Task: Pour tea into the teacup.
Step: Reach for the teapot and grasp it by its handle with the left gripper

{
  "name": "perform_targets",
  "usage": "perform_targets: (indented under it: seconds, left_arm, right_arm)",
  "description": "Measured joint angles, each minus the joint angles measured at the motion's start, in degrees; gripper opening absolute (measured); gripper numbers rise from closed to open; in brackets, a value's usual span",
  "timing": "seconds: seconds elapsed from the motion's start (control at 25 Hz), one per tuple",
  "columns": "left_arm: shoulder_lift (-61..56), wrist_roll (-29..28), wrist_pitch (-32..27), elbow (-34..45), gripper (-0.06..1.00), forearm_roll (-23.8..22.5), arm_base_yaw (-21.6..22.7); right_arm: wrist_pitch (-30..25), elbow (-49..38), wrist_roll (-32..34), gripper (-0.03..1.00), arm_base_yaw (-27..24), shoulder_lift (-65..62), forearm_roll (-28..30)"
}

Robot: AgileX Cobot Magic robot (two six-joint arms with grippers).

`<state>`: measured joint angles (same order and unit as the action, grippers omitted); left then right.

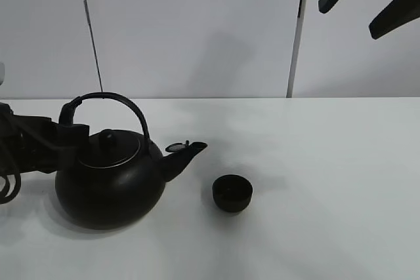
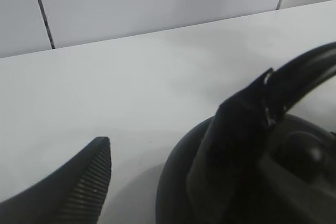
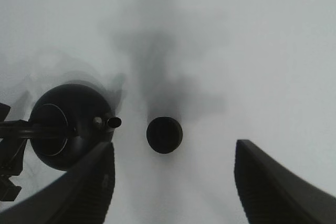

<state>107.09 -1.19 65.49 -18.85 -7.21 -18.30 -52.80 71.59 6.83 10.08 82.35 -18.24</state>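
The teacup (image 1: 232, 193), a small matte black bowl-like cup, stands on the white table just right of the kettle's spout (image 1: 186, 154). It also shows from above in the right wrist view, teacup (image 3: 164, 135). The large black kettle (image 1: 108, 185) stands at the left with its arched handle (image 1: 125, 104) upright. My left gripper (image 1: 69, 132) is at the handle's left base. In the left wrist view one finger (image 2: 231, 145) lies against the handle (image 2: 310, 64) while the other ribbed finger (image 2: 84, 187) stands well apart. My right gripper (image 1: 350, 21) hangs high at the upper right, open and empty.
A white table (image 1: 328, 162) carries everything, backed by a white panelled wall (image 1: 197, 31). The left arm's body and cables (image 1: 13, 162) lie at the table's left edge. From above, the cup sits between the right gripper's fingers (image 3: 273, 182).
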Motion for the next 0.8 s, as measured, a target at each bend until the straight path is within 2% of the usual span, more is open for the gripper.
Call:
perform_targets:
  seconds: [0.32,0.56,0.72,0.8]
  left_arm:
    - [0.1,0.4,0.0,-0.5,0.46,1.3,-0.1]
    - [0.1,2.0,0.1,-0.5,0.46,4.7,-0.3]
    - [0.1,2.0,0.1,-0.6,0.45,4.9,-0.3]
    - [0.1,2.0,0.1,-0.6,0.42,4.4,-0.3]
  right_arm:
    - [0.2,0.0,0.0,0.45,0.0,0.0,0.0]
    - [0.4,0.0,0.0,0.45,0.0,0.0,0.0]
    - [0.5,0.0,0.0,0.45,0.0,0.0,0.1]
    - [0.5,0.0,0.0,0.45,0.0,0.0,0.1]
